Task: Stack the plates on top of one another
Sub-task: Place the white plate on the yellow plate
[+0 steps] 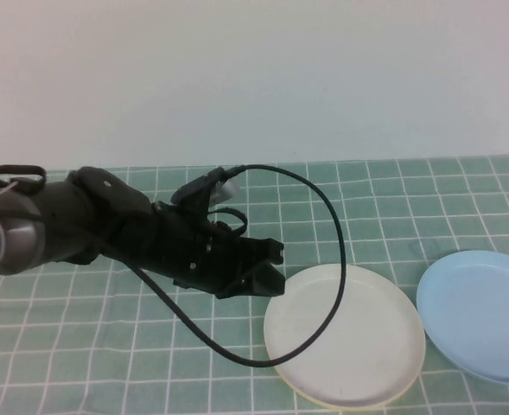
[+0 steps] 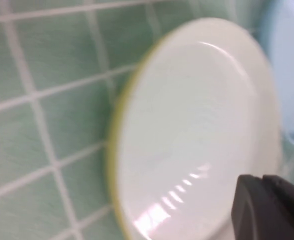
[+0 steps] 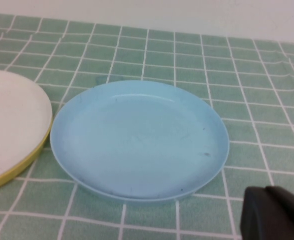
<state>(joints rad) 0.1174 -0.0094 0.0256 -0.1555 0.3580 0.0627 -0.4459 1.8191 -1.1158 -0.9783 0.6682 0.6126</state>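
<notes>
A white plate (image 1: 345, 333) lies at the front centre of the green checked cloth, on top of a yellow plate whose rim (image 1: 306, 393) shows under its front edge. A light blue plate (image 1: 483, 311) lies just right of it, apart. My left gripper (image 1: 276, 266) hovers at the white plate's left edge, fingers together and empty. In the left wrist view the white plate (image 2: 196, 130) fills the middle of the picture, with the gripper (image 2: 262, 187) over it. In the right wrist view my right gripper (image 3: 266, 200) is shut, near the blue plate (image 3: 139, 137). The right arm is out of the high view.
A black cable (image 1: 336, 233) loops from the left arm across the white plate's left half. The checked cloth (image 1: 392, 199) covers the table up to a plain wall at the back.
</notes>
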